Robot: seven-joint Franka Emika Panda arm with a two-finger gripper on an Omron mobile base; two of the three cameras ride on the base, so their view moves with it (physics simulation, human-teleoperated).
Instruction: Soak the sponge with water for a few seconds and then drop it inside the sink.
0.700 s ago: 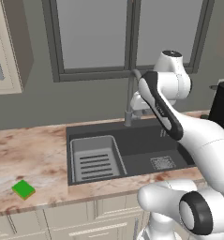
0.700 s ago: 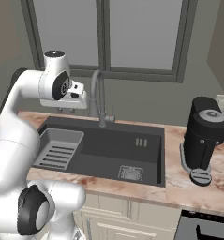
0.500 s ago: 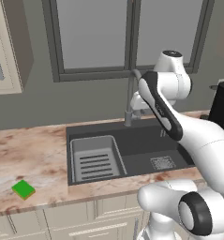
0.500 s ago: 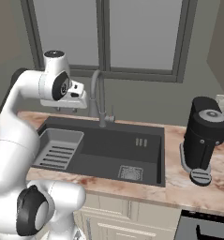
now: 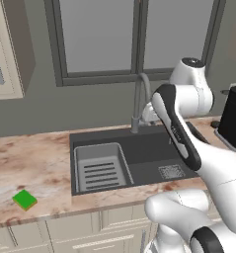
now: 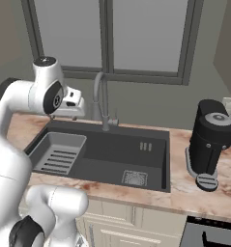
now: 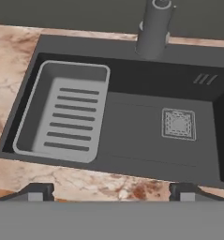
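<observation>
Green sponge [image 5: 24,199] lying flat on the marbled desk [image 5: 35,163], well left of the sink [image 5: 139,148] and near the desk's front edge, touched by nothing. Dark sink basin set into the desk, with a lighter grey ribbed rack insert [image 5: 100,167] filling its left part and a square drain grate [image 5: 171,171] toward the right. Tall grey faucet [image 5: 138,101] rising at the back rim, in front of a window [image 5: 134,34]. Black coffee machine [image 6: 209,143] standing on the desk right of the sink, well apart from the sponge.

White arm bent high over the sink, its elbow raised near the faucet, hand held above the basin and looking down into it. Pincer [image 7: 112,190] spread wide, fingertips [image 7: 36,191] standing far apart over the sink's front rim, nothing between them.

From the hand view: rack slats, drain grate, three overflow slots [image 7: 203,78] and the faucet base, seen from above. From the left base view: sponge and a cabinet door at upper left. From the right base view: coffee machine and the faucet's curve beside the hand.
</observation>
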